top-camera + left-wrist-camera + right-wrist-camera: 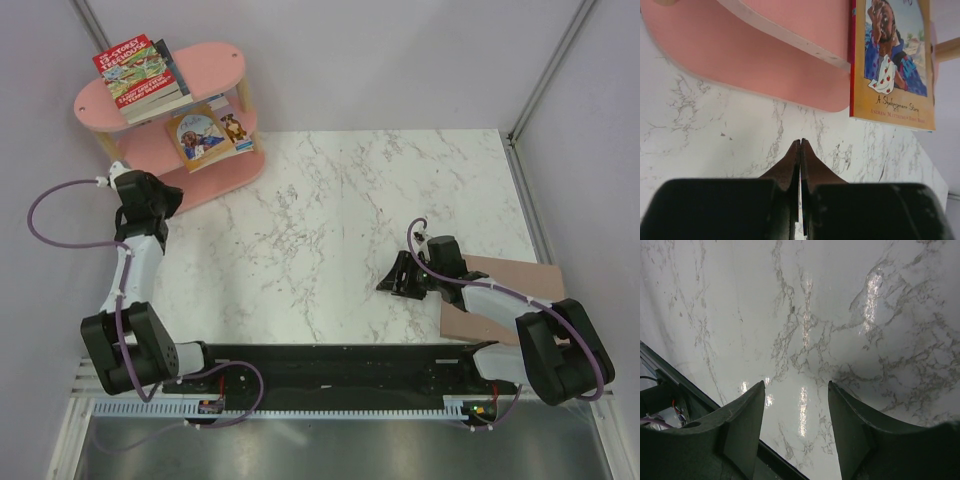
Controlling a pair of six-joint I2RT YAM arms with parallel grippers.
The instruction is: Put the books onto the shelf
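Top external view, upper left: pink three-tier shelf with wooden posts point(215, 62); red treehouse paperback point(133, 68) tops a stack on its top tier; orange-tan paperback point(197, 135) lies on the middle tier; left tool point(168, 200) pressed together beside the shelf's base; right tool point(395, 278) spread, empty, lower right over white marble surface point(330, 200).

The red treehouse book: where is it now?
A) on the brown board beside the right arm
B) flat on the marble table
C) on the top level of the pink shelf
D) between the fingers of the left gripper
C: the overhead view shows the red treehouse book up on the top board of the pink shelf.
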